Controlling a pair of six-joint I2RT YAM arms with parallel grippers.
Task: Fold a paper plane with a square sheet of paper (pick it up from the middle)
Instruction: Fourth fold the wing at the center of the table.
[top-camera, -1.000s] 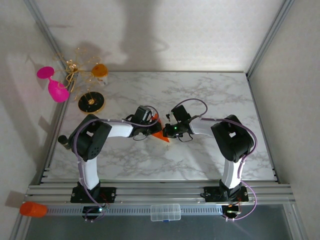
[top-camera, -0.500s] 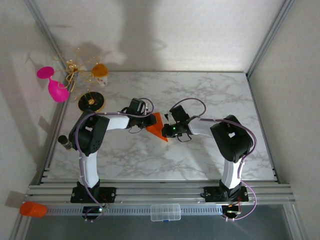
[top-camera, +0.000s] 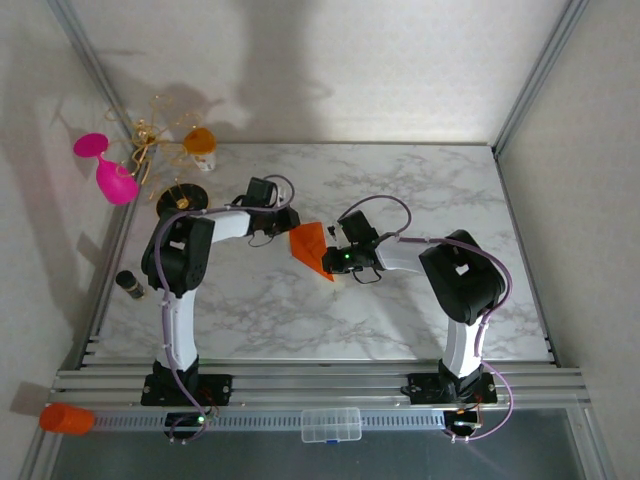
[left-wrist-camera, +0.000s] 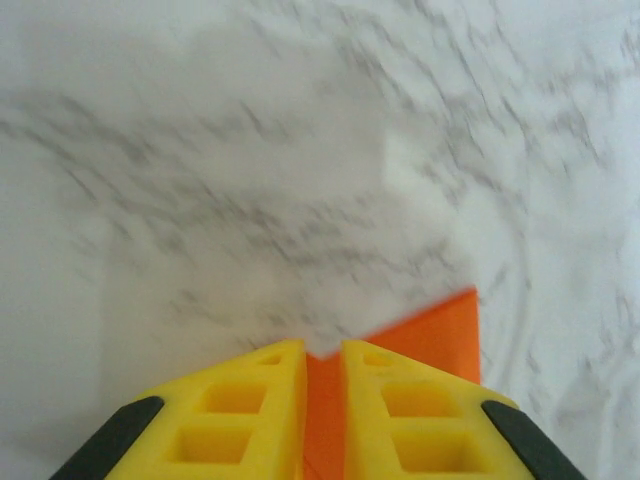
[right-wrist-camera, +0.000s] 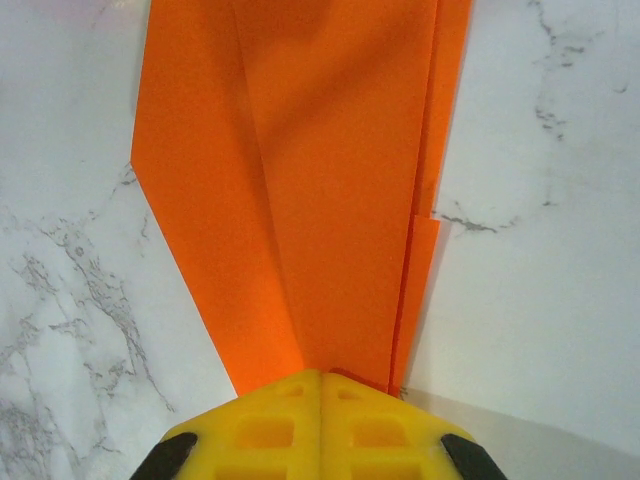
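The square sheet of paper (top-camera: 310, 246) is bright orange and folded into a pointed, creased shape. It lies between both grippers on the marble table (top-camera: 420, 190). My right gripper (top-camera: 334, 258) is shut on its narrow end; in the right wrist view the paper (right-wrist-camera: 330, 180) fans out from the gripper (right-wrist-camera: 322, 375) with a long centre crease. My left gripper (top-camera: 289, 226) is slightly open over the opposite edge. In the left wrist view its jaws (left-wrist-camera: 323, 350) stand almost together, with orange paper (left-wrist-camera: 430, 335) showing through the thin gap and reaching out to the right.
At the far left corner stand a pink goblet (top-camera: 110, 176), an orange-and-white cup (top-camera: 200, 140) and a black-and-gold disc (top-camera: 182, 204). A dark cylinder (top-camera: 128, 284) sits by the left arm. An orange cylinder (top-camera: 64, 418) and a clear box (top-camera: 331, 424) lie on the front rail.
My left gripper has drawn away up and to the left from the right one. More of the orange paper between them is in view. The right gripper has stayed in place.
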